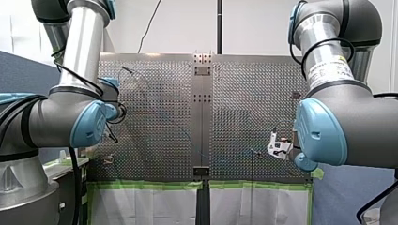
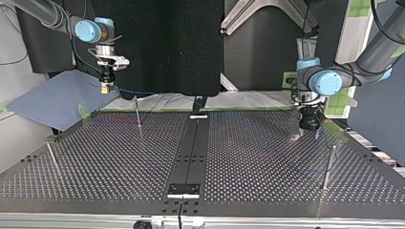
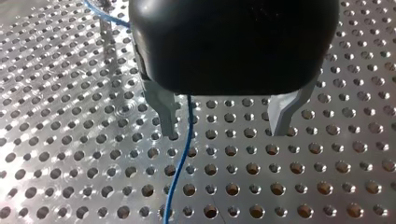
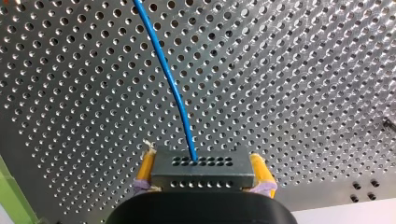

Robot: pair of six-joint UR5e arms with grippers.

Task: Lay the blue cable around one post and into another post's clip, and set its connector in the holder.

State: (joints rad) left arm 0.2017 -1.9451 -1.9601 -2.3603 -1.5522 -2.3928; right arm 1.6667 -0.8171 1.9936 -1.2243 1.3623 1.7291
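Blue cable (image 4: 175,93) seems limp, running at eleven o'clock from the rigid connector (image 4: 203,173) our right gripper (image 4: 204,170) clamps; left gripper (image 3: 224,129) gapes.

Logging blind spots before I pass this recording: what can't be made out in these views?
1. Left wrist view: my left gripper's black body hides where the blue cable runs behind it.
2. Front view: the cable is too thin to trace across the table.
3. Top view: any clip on the posts is too small to see; no holder is identifiable.
4. Right wrist view: the cable leaves the picture ahead of the connector.
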